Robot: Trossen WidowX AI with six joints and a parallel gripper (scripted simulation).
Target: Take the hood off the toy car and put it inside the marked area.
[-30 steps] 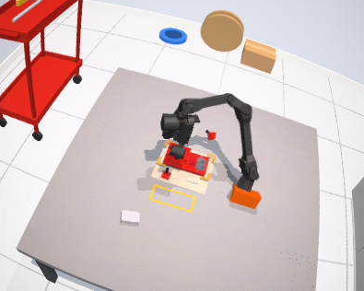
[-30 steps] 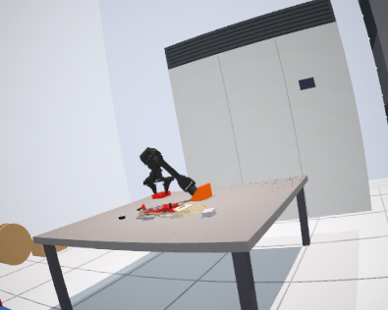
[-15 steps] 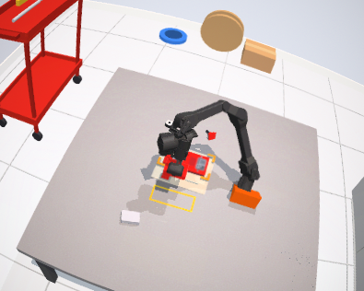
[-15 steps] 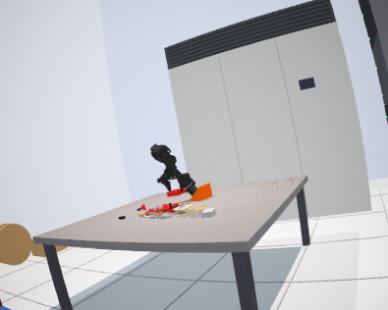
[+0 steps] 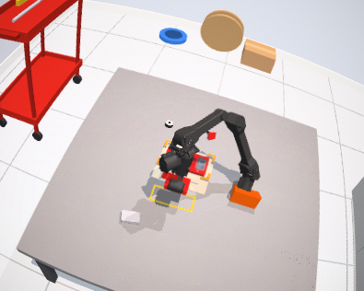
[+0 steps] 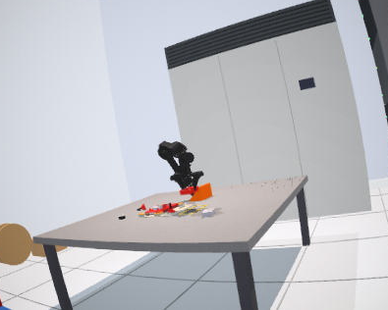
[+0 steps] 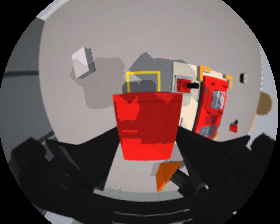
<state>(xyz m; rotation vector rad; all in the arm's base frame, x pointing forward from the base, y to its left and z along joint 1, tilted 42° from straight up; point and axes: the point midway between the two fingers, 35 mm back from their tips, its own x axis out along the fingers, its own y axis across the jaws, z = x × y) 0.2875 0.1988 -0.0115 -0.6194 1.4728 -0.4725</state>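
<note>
My gripper (image 5: 176,182) (image 6: 187,186) (image 7: 146,128) is shut on the red hood (image 5: 171,177) (image 6: 186,191) (image 7: 148,123) and holds it above the table. In the wrist view the hood fills the space between the two black fingers. The red toy car (image 5: 200,165) (image 7: 209,103) sits on a beige plate (image 5: 200,187) just behind the gripper. The marked area, a yellow outlined rectangle (image 5: 177,207) (image 7: 143,72), lies on the table just in front of the plate, close under and ahead of the hood.
A white block (image 5: 130,216) (image 7: 81,62) lies left of the marked area. A small red block (image 5: 212,135) and a small black-and-white part (image 5: 169,123) lie behind the car. The arm's orange base (image 5: 245,197) (image 6: 202,192) stands to the right. A red cart (image 5: 30,49) stands off the table.
</note>
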